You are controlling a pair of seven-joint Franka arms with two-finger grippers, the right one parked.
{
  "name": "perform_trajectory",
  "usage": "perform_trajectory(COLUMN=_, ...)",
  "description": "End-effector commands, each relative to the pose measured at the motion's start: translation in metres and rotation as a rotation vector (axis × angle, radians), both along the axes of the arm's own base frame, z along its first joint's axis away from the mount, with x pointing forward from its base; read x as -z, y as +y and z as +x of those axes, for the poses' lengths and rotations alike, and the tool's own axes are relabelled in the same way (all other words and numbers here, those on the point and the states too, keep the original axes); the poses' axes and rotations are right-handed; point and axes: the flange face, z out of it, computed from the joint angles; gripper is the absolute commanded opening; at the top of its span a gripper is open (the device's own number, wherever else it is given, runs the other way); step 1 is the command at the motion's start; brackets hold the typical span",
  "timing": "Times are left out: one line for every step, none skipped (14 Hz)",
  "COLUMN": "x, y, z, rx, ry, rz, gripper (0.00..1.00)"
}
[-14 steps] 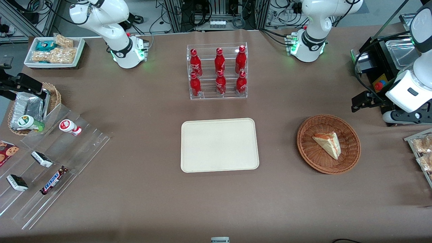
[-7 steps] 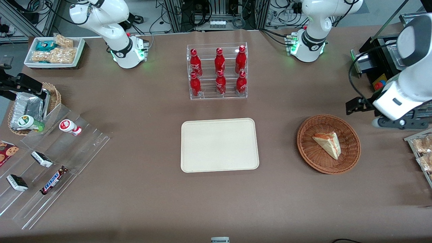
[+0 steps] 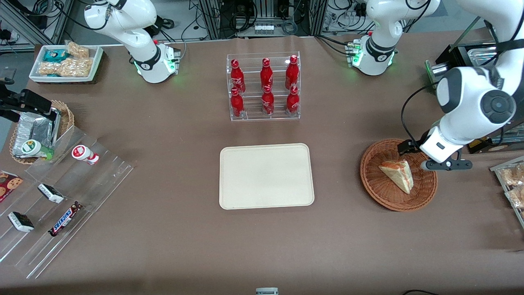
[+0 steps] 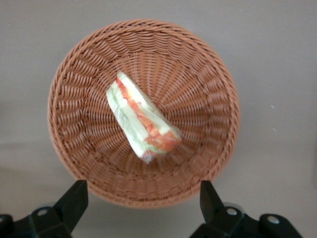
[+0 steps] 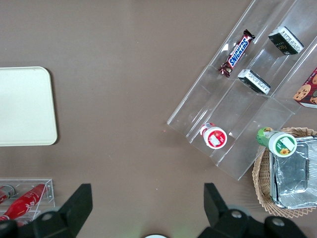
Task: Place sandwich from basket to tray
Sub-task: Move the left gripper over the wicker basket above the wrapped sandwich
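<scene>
A brown-covered table (image 3: pixel 163 246) spreads beneath the working left arm, whose white wrist hangs over the edge of the basket that lies toward that arm's end of the table. At mid-table sits the flat cream-beige rectangular tray with rounded corners (image 3: pixel 266 176), bare, well apart from the basket and toward the parked arm's end from it. The large round shallow basket of reddish-brown woven wicker (image 3: pixel 382 194) holds the task's one item: a small triangular wedge sandwich of pale bread with red-orange and green filling, clear-wrapped (image 3: pixel 397 175), lying on its side near the basket's middle. The black two-finger gripper (image 4: pixel 141 198) hovers above the basket with its fingers spread wide and nothing between them; in the wrist view the two fingertips (image 4: pixel 74 198) frame the basket's rim rather than the sandwich (image 4: pixel 142 117). The wedge therefore lies a little ahead of the claw, toward the basket's centre, and lower. Its long axis runs diagonally across the line between the fingers, neither square to it nor along it. By all appearances the approach is under way and the pick not yet made; the coming move likely calls for a short advance over the wedge, some wrist rotation to close across its narrow width, then a descent.
</scene>
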Motion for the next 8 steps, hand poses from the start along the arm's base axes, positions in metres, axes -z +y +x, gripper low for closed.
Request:
perform_trajectory(x=0.017, y=0.003, z=-0.006, rx=-0.125, ry=-0.044, rz=0.009, gripper=1.00)
perform_trajectory(x=0.024, y=0.004, z=-0.004, rx=-0.216, ry=-0.036, rz=0.009, gripper=1.00)
perform_trajectory(x=0.028, y=0.003, z=0.000, rx=-0.299, ry=-0.040, rz=0.007, gripper=1.00)
perform_trajectory(x=0.034, y=0.003, z=0.002, rx=-0.375, ry=-0.044, rz=0.005, gripper=1.00)
perform_trajectory(x=0.040, y=0.003, z=0.004, rx=-0.469, ry=-0.049, rz=0.002, gripper=1.00)
perform_trajectory(x=0.046, y=0.003, z=0.007, rx=-0.576, ry=-0.059, rz=-0.003, gripper=1.00)
perform_trajectory(x=0.053, y=0.003, z=0.009, rx=-0.661, ry=-0.071, rz=-0.010, gripper=1.00)
perform_trajectory(x=0.058, y=0.003, z=0.012, rx=-0.728, ry=-0.087, rz=-0.020, gripper=1.00)
